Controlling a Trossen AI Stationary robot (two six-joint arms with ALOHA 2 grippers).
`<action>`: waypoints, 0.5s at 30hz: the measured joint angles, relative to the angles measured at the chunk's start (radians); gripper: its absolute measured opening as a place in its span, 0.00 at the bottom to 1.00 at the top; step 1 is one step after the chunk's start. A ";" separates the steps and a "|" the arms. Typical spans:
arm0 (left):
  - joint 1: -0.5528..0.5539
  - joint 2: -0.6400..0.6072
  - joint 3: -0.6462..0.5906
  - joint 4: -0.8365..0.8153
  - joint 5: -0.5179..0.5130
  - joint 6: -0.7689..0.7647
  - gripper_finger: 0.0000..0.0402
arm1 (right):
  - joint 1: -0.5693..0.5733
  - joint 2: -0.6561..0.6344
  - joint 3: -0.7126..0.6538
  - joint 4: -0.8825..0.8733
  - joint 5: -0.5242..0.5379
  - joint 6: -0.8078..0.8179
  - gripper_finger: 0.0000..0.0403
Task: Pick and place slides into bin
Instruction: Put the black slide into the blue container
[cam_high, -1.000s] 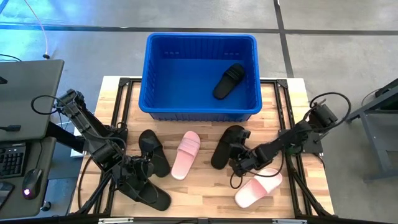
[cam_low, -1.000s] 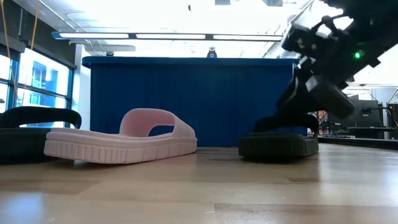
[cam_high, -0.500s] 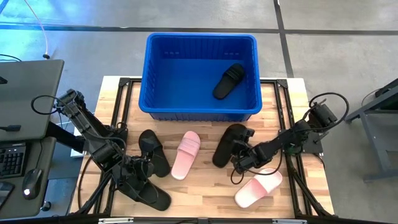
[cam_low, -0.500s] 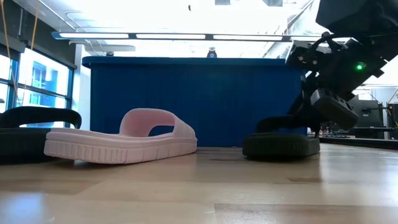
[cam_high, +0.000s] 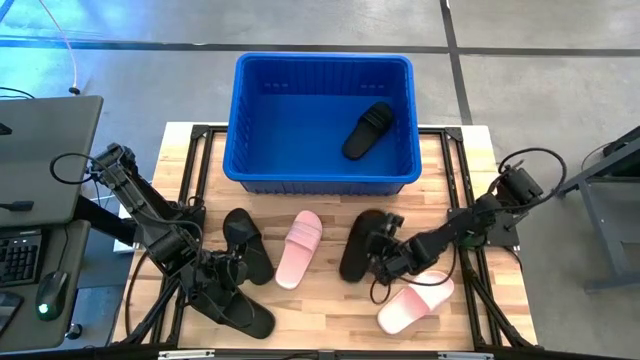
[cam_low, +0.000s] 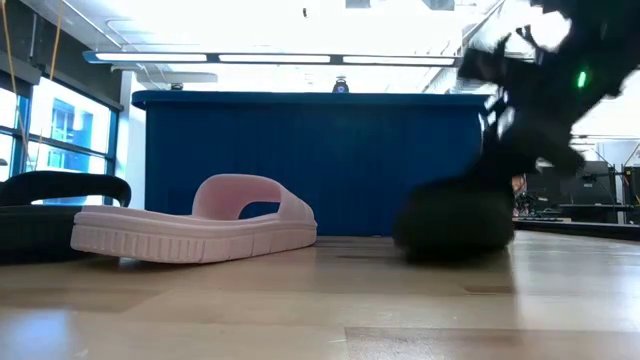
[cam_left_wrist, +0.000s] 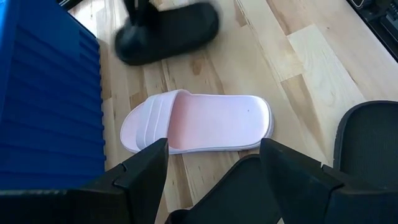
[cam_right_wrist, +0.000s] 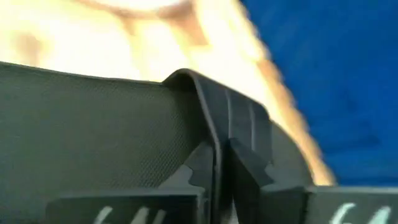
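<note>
The blue bin (cam_high: 322, 120) stands at the table's far edge with one black slide (cam_high: 368, 130) lying inside. On the table lie two black slides (cam_high: 247, 245), a pale pink slide (cam_high: 299, 248) and another pink slide (cam_high: 415, 305). My right gripper (cam_high: 383, 252) is shut on a black slide (cam_high: 360, 243) right of centre, which shows blurred in the low view (cam_low: 455, 215). My left gripper (cam_high: 215, 278) is open at the near left over another black slide (cam_left_wrist: 249, 193), its fingers well above it. My right gripper pinches a thin black edge (cam_right_wrist: 211, 134) of the slide between its two fingers (cam_right_wrist: 249, 168), beside the ribbed strap (cam_right_wrist: 245, 118). It reaches the slide's right side from the table's right, slanting down. Whether the slide is clear of the table I cannot tell.
A desk with a keyboard and mouse (cam_high: 40, 295) stands off the table's left edge. The bin's blue wall (cam_left_wrist: 43, 93) rises close behind the centre pink slide (cam_left_wrist: 199, 121). Bare wood lies between the slides near the front edge.
My right gripper has gone a little toward the far edge, then back toward the near left, and has taken hold of the black slide. That slide has shifted slightly toward the near left and shows blurred in motion. The left arm has kept still.
</note>
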 joint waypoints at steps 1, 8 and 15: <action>0.000 0.000 0.000 0.000 0.000 0.000 0.61 | 0.014 0.000 0.032 0.011 -0.012 -0.034 0.06; 0.000 0.000 0.000 0.001 0.000 0.000 0.61 | 0.128 -0.003 0.382 -0.021 0.020 -0.365 0.02; 0.000 0.000 0.000 0.015 0.000 0.000 0.61 | 0.175 -0.003 0.676 -0.132 0.446 -0.794 0.01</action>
